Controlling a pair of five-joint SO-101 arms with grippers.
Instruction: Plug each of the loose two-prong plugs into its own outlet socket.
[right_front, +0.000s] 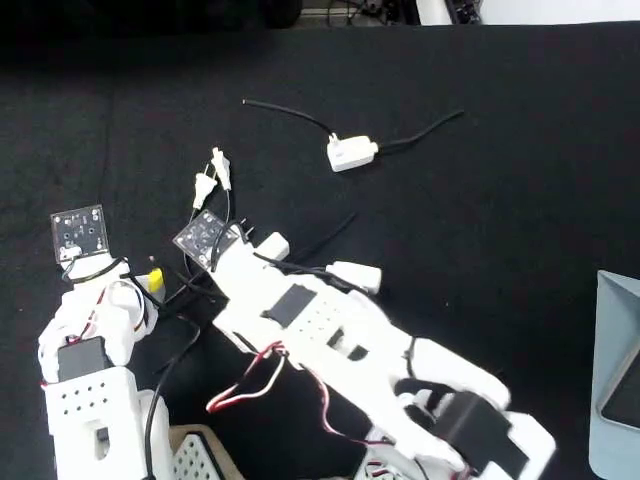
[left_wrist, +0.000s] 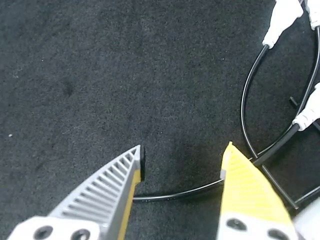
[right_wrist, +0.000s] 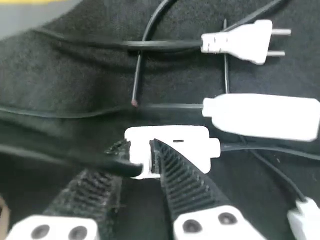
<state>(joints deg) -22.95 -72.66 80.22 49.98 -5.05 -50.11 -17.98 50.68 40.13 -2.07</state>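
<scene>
Right gripper (right_wrist: 142, 159) was pinched on just the end of the white socket (right_wrist: 192, 147); two-prong plug (right_wrist: 240, 42) lay near it, a white block (right_wrist: 265, 115) between. Left gripper (left_wrist: 183, 150), spread wide, straddled a black cable (left_wrist: 175, 192). Risk: shallow grip could slip; cable tangle could drag the plug.

No legible txt, nos. or brand marks can be made out. One small dark dash is seen on the white rectangular plastic block (right_wrist: 197, 147), too small to be read as a char.
</scene>
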